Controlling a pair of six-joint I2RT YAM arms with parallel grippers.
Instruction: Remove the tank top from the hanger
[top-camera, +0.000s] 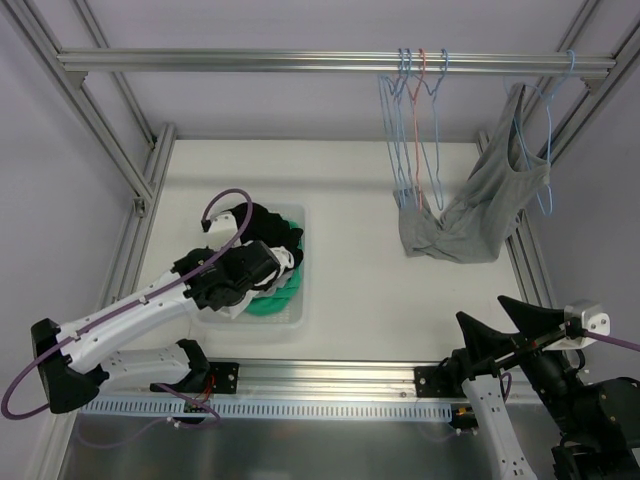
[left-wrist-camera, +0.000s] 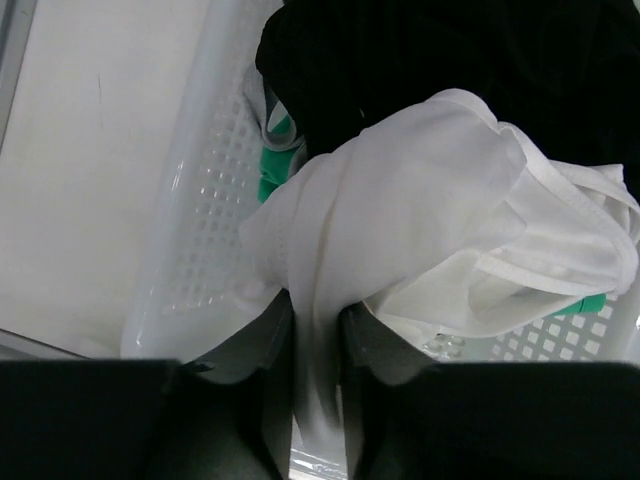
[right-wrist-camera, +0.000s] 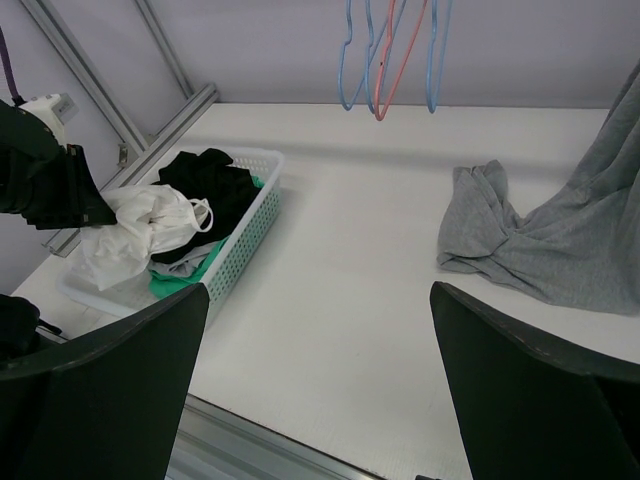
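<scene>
Well beyond right fingers (right-wrist-camera: 95, 395): tank top (right-wrist-camera: 575, 240)

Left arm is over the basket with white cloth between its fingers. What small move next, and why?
Probably open the left gripper fully and let the white garment drop: the cloth is pinched in its grip and already lies on the pile in the basket. That would free the arm for the grey tank top, which hangs on the blue hanger.
</scene>
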